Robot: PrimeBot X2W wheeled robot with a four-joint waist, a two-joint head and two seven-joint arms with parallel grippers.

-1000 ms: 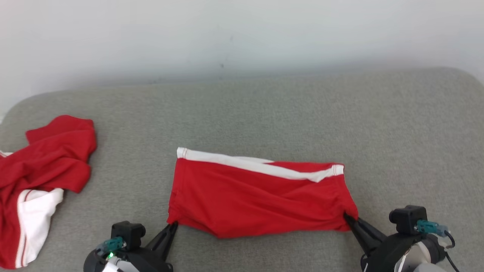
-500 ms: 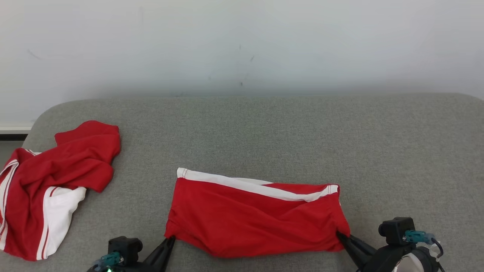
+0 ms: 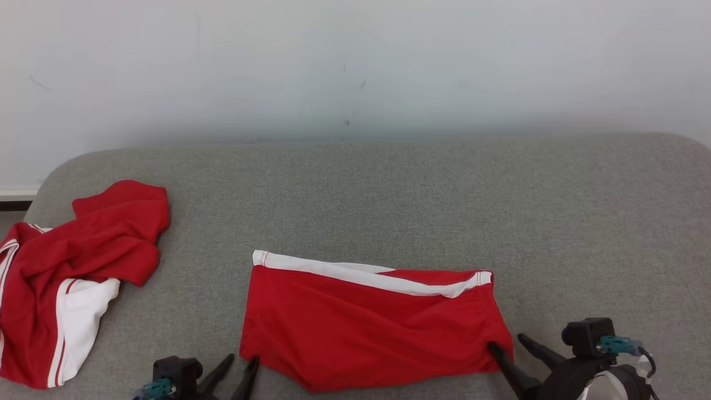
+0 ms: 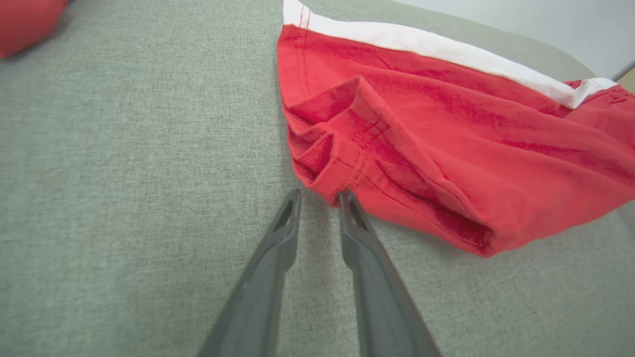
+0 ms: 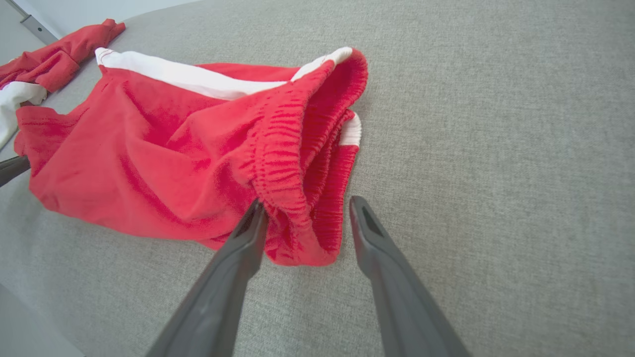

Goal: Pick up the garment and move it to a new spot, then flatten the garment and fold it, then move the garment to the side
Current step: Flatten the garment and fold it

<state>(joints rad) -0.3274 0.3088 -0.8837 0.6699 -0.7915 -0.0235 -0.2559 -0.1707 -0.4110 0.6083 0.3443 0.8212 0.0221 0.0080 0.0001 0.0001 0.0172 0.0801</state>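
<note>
Both released since earlier: left end effector (image 3: 243, 358) slightly open, right end effector (image 3: 506, 341) wide, empty; red shorts (image 3: 366, 328) between.

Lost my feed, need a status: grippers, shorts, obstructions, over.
Left gripper open at red shorts' near corner. Right gripper open, waistband end between its jaws. Shorts spread on grey cushion. Crumpled red-white garment far left, apart.

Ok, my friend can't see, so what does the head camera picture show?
Red shorts with a white stripe lie spread on a grey cushion. The left end effector and right end effector sit open at the shorts' two near corners. Another red and white garment lies crumpled at the left.
</note>
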